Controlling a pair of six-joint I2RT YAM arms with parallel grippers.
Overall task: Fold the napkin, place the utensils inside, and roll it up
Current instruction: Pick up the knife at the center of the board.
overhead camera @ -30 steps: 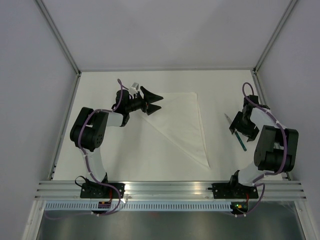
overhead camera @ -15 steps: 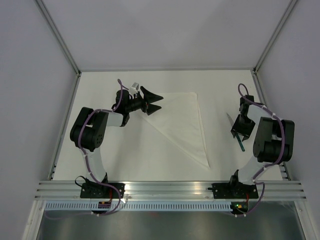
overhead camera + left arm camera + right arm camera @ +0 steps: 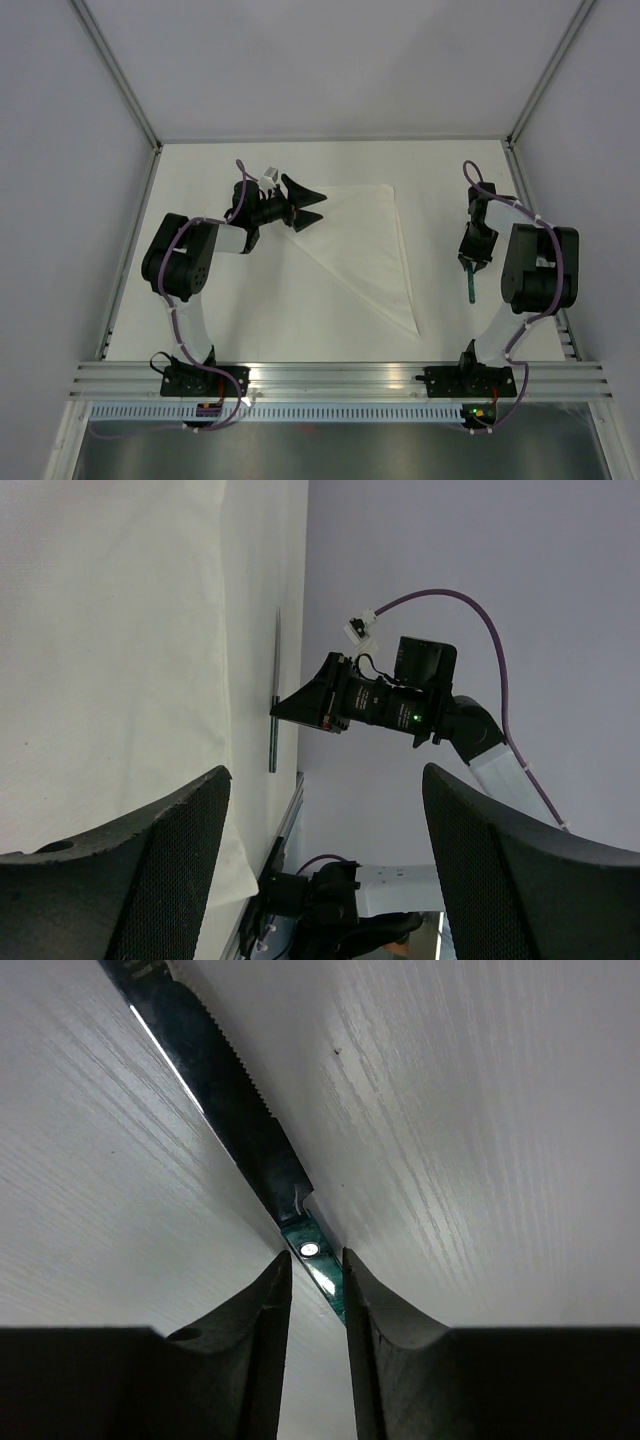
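The napkin (image 3: pixel 370 240) lies mid-table, folded into a white triangle. At its 3 o'clock, the right gripper (image 3: pixel 312 1258) is closing on a serrated knife's teal handle. The left gripper (image 3: pixel 318 204) gapes wide at the napkin's 10 o'clock corner.

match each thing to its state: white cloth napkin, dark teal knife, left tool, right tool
1 white cloth napkin
2 dark teal serrated knife
3 black left tool
4 black right tool

a wide open at a corner of the napkin
b lying on the right side of the white table
c folded into a triangle
d straddling the knife

Pairs: 1-c, 2-b, 3-a, 4-d
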